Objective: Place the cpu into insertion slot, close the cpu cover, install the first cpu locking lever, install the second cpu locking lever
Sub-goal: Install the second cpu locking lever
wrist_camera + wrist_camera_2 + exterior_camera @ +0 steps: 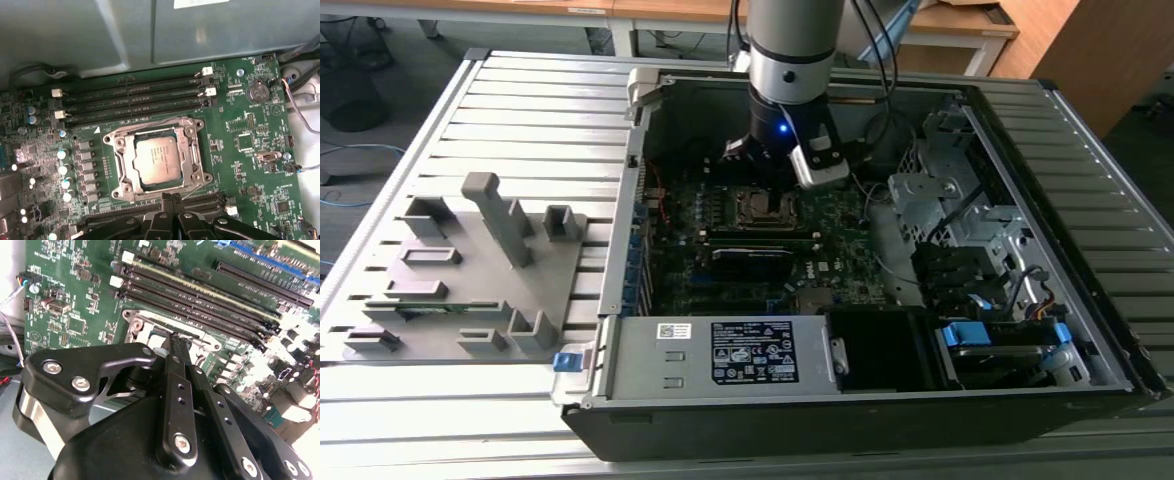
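Chip [156, 161] sits flat in socket [120, 150] on board, frame [192, 150] down around it. Pincer [171, 199] hangs just beside socket's edge, fingers together, holding nothing. Chip lies straight ahead of tips, lever wire [197, 187] nearest.

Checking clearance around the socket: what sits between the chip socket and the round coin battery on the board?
In the first wrist view, between the socket and the battery there is only green board with small components.
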`<act>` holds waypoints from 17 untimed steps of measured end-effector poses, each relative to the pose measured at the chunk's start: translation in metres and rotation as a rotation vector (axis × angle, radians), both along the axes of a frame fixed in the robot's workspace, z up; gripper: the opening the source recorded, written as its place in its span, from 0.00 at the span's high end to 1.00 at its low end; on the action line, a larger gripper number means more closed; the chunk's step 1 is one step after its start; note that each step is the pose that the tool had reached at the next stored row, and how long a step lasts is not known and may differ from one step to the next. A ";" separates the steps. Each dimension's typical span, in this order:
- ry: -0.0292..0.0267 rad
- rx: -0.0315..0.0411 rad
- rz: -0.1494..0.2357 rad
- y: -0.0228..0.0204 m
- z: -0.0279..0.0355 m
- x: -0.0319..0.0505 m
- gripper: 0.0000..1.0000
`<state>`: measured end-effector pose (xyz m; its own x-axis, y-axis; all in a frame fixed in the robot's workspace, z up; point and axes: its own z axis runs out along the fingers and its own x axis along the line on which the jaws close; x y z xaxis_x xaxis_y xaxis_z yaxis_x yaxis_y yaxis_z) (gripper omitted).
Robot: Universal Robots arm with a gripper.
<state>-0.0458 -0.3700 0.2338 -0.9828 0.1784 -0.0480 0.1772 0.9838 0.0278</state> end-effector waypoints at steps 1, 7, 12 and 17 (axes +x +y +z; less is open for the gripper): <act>0.0000 0.0000 0.000 -0.0012 0.0000 0.0000 0.90; -0.0002 -0.0008 0.000 -0.0034 -0.0001 -0.0009 0.90; -0.0013 -0.0009 0.000 -0.0053 -0.0002 -0.0058 0.90; -0.0033 -0.0010 0.000 -0.0058 -0.0032 -0.0121 0.90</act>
<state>-0.0579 -0.3758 0.2306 -0.9826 0.1783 -0.0514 0.1771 0.9838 0.0274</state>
